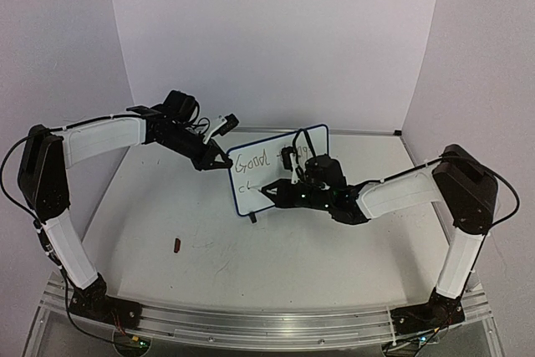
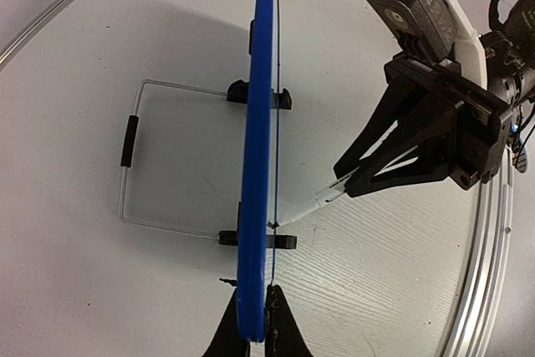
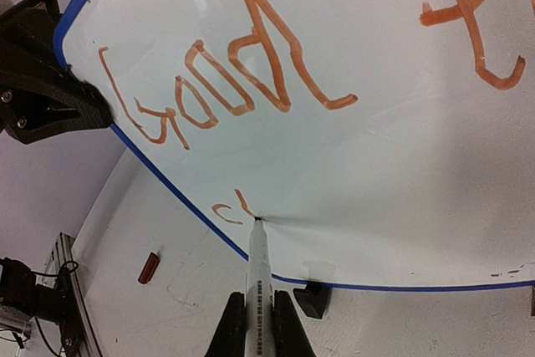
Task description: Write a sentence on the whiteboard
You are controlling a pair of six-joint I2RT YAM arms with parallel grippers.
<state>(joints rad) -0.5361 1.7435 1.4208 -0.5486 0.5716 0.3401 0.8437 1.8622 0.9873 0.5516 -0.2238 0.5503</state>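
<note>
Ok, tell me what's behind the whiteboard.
A bent wire stand with a black sleeve reaches back from the whiteboard, along the table. The top camera sees only the written front, so the stand is hidden there.

Whiteboard (image 3: 376, 165): white face with a blue rim, seen tilted and filling most of the view.
Sentence (image 3: 217, 81): orange strokes. "Good" is at the upper left, a "t" at the upper right, and a small "c" begins the line below.
Marker (image 3: 257, 269): white printed barrel, with its dark tip touching the whiteboard face just beside the "c", close to the rim.
Right gripper (image 3: 257, 307): clasps the marker barrel on both sides.
Left gripper (image 3: 88, 106): dark, pressed against the whiteboard's left rim.
Foot (image 3: 313, 298): black, under the lower rim, on the tabletop (image 3: 184, 323).
Red-brown piece (image 3: 149, 267): lies flat, apart from the whiteboard, towards the tabletop edge that carries the metal rail (image 3: 71, 290).
</note>
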